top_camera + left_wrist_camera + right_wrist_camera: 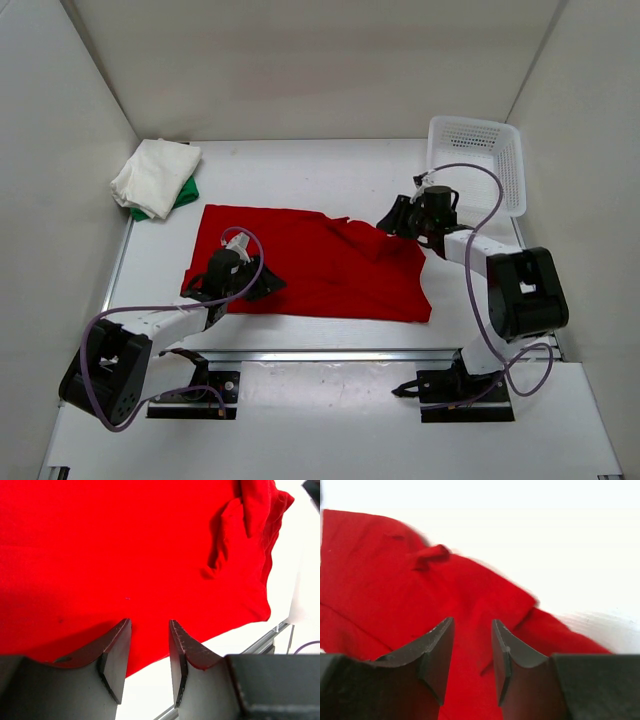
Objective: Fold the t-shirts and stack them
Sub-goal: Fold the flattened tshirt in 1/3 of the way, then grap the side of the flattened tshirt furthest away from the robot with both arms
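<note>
item: red t-shirt (320,265). location: centre of the worktop (300,175), spread out as one wide sheet, not yet folded. mostly flat, with a rumpled ridge and a turned-over flap toward its 2 o'clock corner.

item: off-white t-shirt (152,172). location: 10 o'clock corner of the worktop, folded small, lying on top of the green t-shirt (187,193), which shows only as a rim at the pile's 5 o'clock side.

item: basket (476,133), white mesh, at 2 o'clock, apart from the cloth.

item: left hand (150,622). over the red t-shirt's 8 o'clock edge; jaws moderately apart, nothing between them, the hem showing through the gap.

item: right hand (472,622). at the shirt's 2 o'clock corner beside the rumple; jaws apart, holding nothing.

handling, judged: thin, light, limp cloth. it will sag and drag rather than keep shape, and a one-point lift is likely to bunch it. best taken by a pinch at hem or corner, one hand at each end of the same edge. the 2 o'clock flap probably wants smoothing first, or the crease gets folded in.
</note>
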Tool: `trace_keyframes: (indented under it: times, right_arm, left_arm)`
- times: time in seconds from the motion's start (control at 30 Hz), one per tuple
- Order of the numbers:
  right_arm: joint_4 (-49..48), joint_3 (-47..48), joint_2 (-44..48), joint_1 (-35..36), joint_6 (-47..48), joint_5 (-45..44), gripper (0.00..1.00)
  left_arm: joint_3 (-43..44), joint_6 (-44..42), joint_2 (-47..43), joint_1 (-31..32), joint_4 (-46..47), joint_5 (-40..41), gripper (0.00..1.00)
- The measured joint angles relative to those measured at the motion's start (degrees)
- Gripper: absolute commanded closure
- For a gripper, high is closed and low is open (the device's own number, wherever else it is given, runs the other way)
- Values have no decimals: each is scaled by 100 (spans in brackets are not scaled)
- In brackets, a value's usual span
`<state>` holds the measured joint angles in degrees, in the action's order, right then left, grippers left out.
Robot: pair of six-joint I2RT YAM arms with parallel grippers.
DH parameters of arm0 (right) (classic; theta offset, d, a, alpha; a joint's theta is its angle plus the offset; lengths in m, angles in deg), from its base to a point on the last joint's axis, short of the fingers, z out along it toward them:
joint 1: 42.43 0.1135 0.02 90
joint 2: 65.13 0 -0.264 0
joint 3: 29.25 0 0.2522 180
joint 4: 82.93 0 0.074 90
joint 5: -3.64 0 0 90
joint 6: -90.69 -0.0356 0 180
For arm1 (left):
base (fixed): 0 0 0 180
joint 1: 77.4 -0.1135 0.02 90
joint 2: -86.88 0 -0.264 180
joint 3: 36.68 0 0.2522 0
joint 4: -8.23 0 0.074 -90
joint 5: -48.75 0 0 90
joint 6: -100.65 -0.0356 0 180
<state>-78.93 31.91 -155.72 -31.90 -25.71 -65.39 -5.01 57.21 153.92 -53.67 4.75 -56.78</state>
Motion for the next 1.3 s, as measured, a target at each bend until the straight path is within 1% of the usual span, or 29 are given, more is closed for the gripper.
trace_keyframes:
  times: [0.13,0.27,0.37,0.47,0.7,0.83,0.87,0.93,0.97,1.0,1.03,1.07,1.1,1.2,1.23,1.3]
  right_arm:
    - [66,111,-492,22,-48,-68,67]
    - [304,162,-671,68,-35,-256,67]
    - [448,223,-787,118,-37,-417,61]
    - [479,306,-949,118,-61,-380,58]
    - [496,1010,-1467,118,-149,-315,63]
    - [400,1058,-1552,72,-275,-227,76]
    - [337,1060,-1589,37,-332,-166,83]
    - [216,1073,-1676,-17,-389,-61,90]
    - [173,1091,-1718,-20,-407,-33,96]
    - [144,1102,-1744,-42,-409,-24,98]
    - [131,1121,-1755,-44,-409,-24,96]
    - [96,1126,-1757,-37,-398,-31,97]
    - [50,1126,-1751,-11,-378,-57,100]
    - [-39,1078,-1676,76,-315,-208,100]
    - [-48,1043,-1620,90,-304,-229,100]
    - [-55,1005,-1510,109,-291,-254,99]
  left_arm:
    - [-26,0,-2,-4,26,0,54]
    - [-61,-2,-2,-7,28,2,53]
    - [-63,0,0,-9,50,2,53]
    - [-63,0,44,-7,81,2,53]
    - [-63,22,101,48,90,2,53]
    - [-66,26,101,48,92,2,54]
    - [-68,26,101,48,92,2,53]
    - [-68,26,101,46,90,2,53]
    - [-68,26,101,42,90,2,54]
    - [-68,26,98,39,90,0,54]
    - [-68,26,101,39,90,0,53]
    - [-68,24,98,37,90,0,54]
    - [-68,24,98,35,87,2,54]
    - [-68,24,98,-9,90,-2,53]
    - [-68,20,98,-46,87,-9,54]
    - [-31,7,98,-173,2,2,53]
